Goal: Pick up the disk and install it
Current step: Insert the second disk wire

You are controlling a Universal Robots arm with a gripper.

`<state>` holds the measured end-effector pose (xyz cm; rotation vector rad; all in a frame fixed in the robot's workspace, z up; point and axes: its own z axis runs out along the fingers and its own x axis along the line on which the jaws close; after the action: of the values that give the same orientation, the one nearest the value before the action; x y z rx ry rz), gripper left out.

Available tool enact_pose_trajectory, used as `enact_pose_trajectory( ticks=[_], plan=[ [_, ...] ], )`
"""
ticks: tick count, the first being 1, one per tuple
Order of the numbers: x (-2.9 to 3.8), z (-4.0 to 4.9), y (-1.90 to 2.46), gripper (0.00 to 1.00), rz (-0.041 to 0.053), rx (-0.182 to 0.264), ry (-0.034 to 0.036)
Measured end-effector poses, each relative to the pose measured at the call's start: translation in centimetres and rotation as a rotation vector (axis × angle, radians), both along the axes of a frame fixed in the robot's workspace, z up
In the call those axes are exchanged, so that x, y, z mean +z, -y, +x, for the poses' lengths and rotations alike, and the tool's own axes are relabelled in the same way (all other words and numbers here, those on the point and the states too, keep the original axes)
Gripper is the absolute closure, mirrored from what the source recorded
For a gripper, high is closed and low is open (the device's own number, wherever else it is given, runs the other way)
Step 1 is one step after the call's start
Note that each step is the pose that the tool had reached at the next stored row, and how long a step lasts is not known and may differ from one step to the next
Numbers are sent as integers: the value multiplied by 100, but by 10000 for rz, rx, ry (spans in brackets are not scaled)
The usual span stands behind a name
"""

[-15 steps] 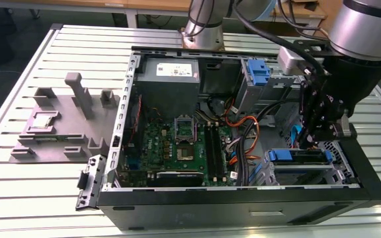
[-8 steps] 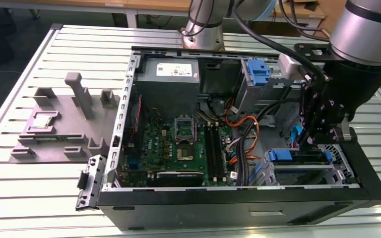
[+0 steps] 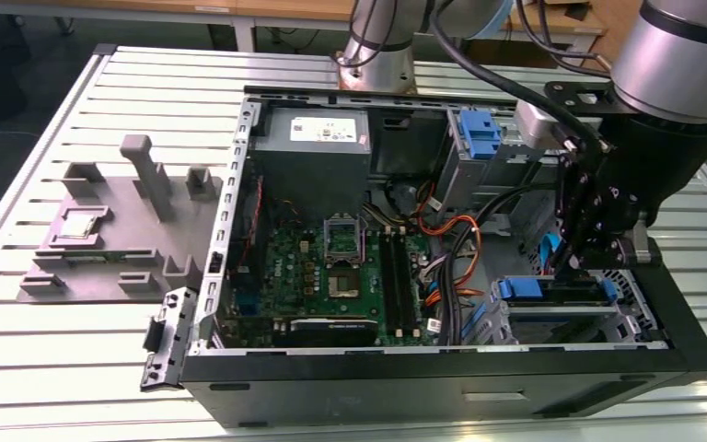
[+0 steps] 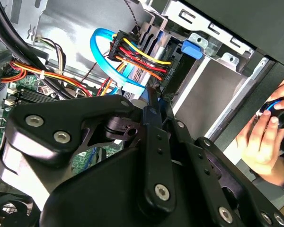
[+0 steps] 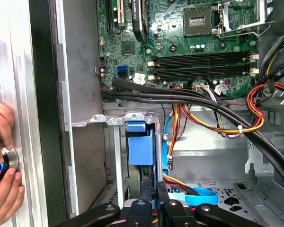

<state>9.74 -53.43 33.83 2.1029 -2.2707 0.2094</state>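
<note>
The disk (image 3: 538,291) lies in the drive bay at the near corner of the open computer case (image 3: 452,387), on the exterior view's right; its blue rail end shows. My gripper (image 3: 587,262) reaches straight down onto it from above. In the first wrist view the black fingers (image 5: 146,204) stand close together around the disk's thin edge, just behind its blue rail (image 5: 139,146). In the second wrist view my gripper (image 4: 151,101) is pressed together beside a blue tab (image 4: 191,49) of the bay.
Orange, red, yellow and black cables (image 5: 213,118) and a light blue cable (image 4: 102,56) run close to the bay. The motherboard (image 3: 329,267), a power supply (image 3: 317,138) and a bare blue bracket (image 3: 482,133) fill the case. A person's hands (image 5: 2,156) hold a round knob beside it. A grey fixture (image 3: 121,221) lies on the table.
</note>
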Motion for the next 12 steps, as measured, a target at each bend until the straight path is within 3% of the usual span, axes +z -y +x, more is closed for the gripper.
enact_pose_trajectory(
  ticks=[5, 9, 12],
  plan=[
    [0, -7, 1, 84, 14, -1, 7],
    [-1, -7, 36, 84, 252, 0, 8],
    [-4, -7, 76, 84, 310, -1, 11]
  ],
)
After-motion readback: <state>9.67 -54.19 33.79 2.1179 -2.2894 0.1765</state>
